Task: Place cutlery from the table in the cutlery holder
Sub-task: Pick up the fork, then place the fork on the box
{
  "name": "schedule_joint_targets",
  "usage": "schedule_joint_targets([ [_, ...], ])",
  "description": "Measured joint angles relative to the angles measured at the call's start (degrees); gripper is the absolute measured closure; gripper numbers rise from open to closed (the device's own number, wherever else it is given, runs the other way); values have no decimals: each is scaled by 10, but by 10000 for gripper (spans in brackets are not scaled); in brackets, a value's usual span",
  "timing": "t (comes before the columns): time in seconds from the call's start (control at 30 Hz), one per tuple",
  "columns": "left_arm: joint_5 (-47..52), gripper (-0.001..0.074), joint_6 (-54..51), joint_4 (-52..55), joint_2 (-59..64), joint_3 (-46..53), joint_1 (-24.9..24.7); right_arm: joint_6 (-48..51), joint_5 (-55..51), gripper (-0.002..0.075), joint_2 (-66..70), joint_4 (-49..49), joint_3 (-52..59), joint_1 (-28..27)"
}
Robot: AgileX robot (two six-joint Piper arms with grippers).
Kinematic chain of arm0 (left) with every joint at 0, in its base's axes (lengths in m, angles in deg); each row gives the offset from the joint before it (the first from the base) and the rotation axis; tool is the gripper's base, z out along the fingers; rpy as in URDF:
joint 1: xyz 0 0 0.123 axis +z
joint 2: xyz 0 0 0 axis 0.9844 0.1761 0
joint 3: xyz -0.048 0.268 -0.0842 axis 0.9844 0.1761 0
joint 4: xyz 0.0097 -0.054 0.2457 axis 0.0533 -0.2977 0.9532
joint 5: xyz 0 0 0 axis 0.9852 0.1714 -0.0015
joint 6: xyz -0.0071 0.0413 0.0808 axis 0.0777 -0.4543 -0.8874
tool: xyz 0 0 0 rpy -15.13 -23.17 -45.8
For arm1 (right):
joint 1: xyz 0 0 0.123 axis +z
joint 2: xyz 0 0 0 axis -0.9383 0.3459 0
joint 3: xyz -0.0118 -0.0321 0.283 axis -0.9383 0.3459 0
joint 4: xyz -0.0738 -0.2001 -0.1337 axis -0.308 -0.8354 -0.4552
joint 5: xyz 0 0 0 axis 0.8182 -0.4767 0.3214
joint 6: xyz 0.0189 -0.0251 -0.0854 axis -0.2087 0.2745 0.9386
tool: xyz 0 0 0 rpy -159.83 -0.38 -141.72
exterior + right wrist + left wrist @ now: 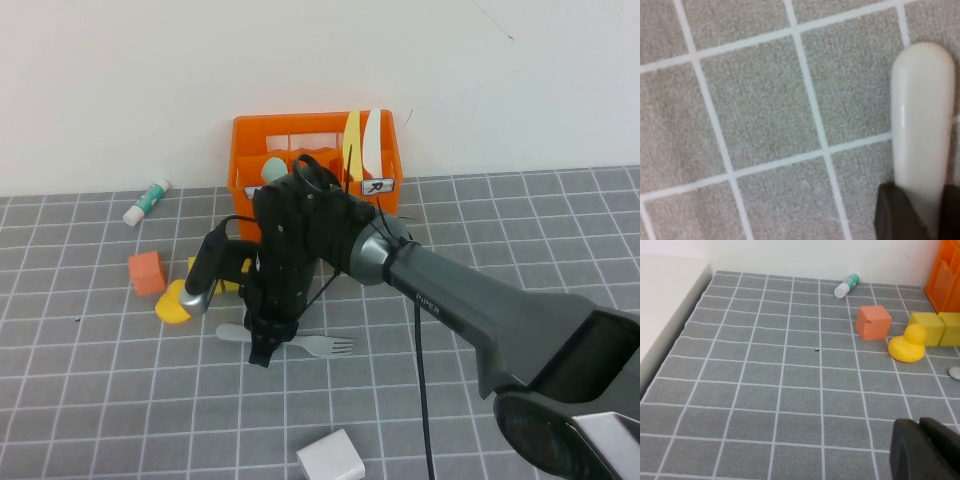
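Grey tiled table (520, 215) runs back to a pale wall, with open tiles on its near left. Against the wall stands the orange cutlery holder (250, 160). Reaching down steeply, the right gripper (262, 352) has its fingers around the fork (325, 345) handle on the tiles. High over the near-left tiles, the left gripper (922, 450) is closed.

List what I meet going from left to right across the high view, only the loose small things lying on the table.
Glue stick → orange cube → yellow rubber duck → yellow cubes → grey-green fork, with the right tool down on its handle. The white box overlaps the fork's span, so I leave it unordered.
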Motion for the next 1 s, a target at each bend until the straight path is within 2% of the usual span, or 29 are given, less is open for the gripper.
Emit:
schedule_joint_targets([
  [0.27, 0, 736, 0, 0, 0, 0, 0, -44, -23, 572, -15, 3, 0, 3],
  [0.7, 0, 736, 0, 0, 0, 0, 0, -70, -36, 572, -158, 17, 0, 4],
  [1.0, 0, 736, 0, 0, 0, 0, 0, -79, 40, 572, -184, 50, 0, 2],
])
